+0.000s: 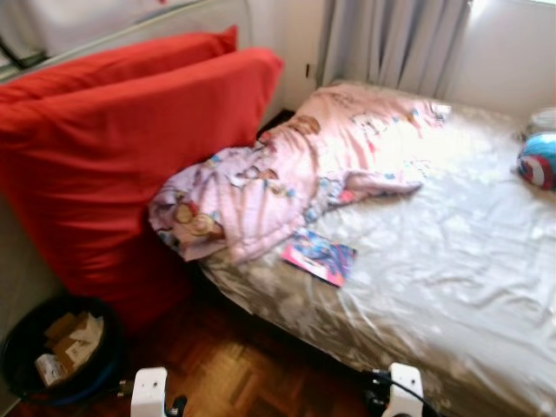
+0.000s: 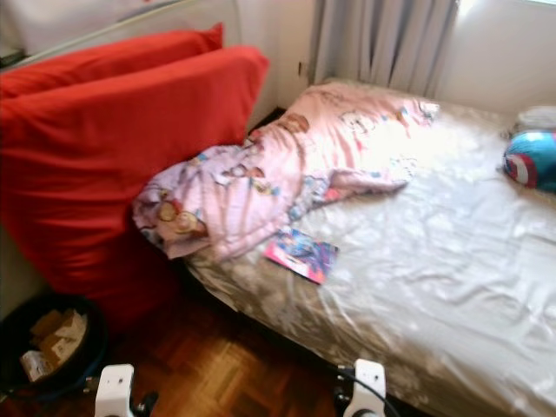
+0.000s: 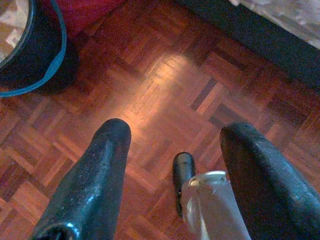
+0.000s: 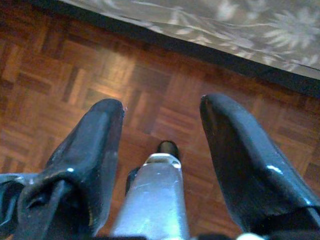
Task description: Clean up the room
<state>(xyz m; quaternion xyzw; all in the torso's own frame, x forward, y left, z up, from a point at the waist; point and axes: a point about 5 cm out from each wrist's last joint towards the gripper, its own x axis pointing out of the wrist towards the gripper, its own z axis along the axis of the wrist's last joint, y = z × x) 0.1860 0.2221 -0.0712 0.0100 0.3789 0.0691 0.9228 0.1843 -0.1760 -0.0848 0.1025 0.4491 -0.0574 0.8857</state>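
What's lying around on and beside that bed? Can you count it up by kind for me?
Red cushions: 2
Pink blanket: 1
Book: 1
Blue and red pillow: 1
Bin with cardboard scraps, on the floor: 1
Total: 6

The right gripper [image 4: 162, 117] hangs with its 2 black fingers [image 4: 90, 150] spread apart over parquet floor [image 4: 60, 75]; a floral bedsheet [image 4: 240, 30] crosses the upper frame.
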